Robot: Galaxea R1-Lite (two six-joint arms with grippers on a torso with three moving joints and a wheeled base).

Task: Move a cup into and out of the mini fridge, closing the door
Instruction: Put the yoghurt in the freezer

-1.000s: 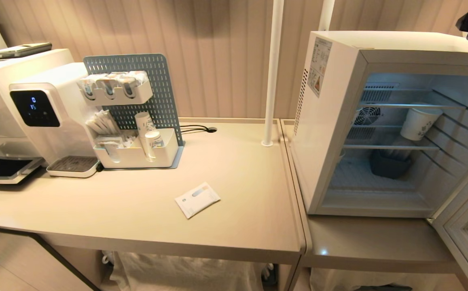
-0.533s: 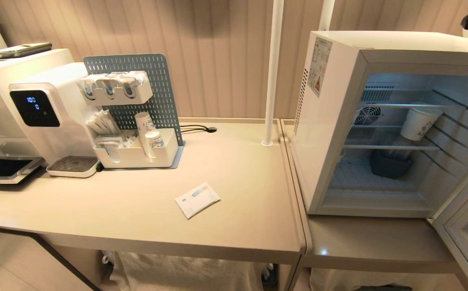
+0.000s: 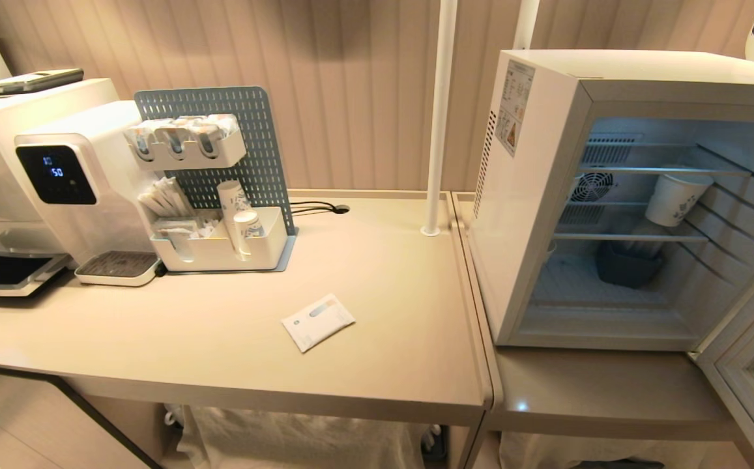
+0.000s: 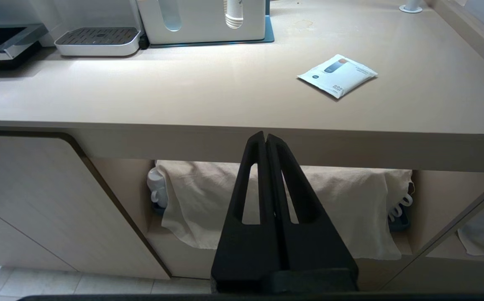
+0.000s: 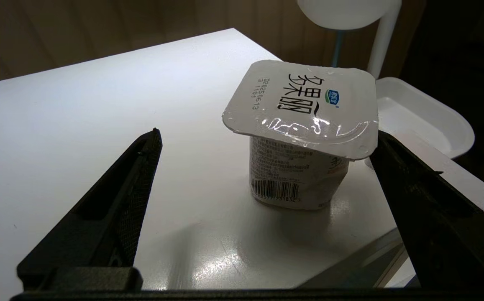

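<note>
We see the cup [image 5: 304, 138] standing upright on the white top of the mini fridge [image 3: 611, 71], between the spread fingers of our right claw [image 5: 262, 138]. The claw is wide open and grips nothing. One finger [image 5: 430, 200] seems to sit right at the rim of the foil lid, though we cannot tell whether it touches; the other stands well clear. The door [image 3: 751, 365] hangs open, and a paper cup [image 3: 676, 198] rests on a wire shelf inside. Our left claw [image 4: 265, 140] is closed and empty, parked below the worktop [image 3: 377, 273] edge.
</note>
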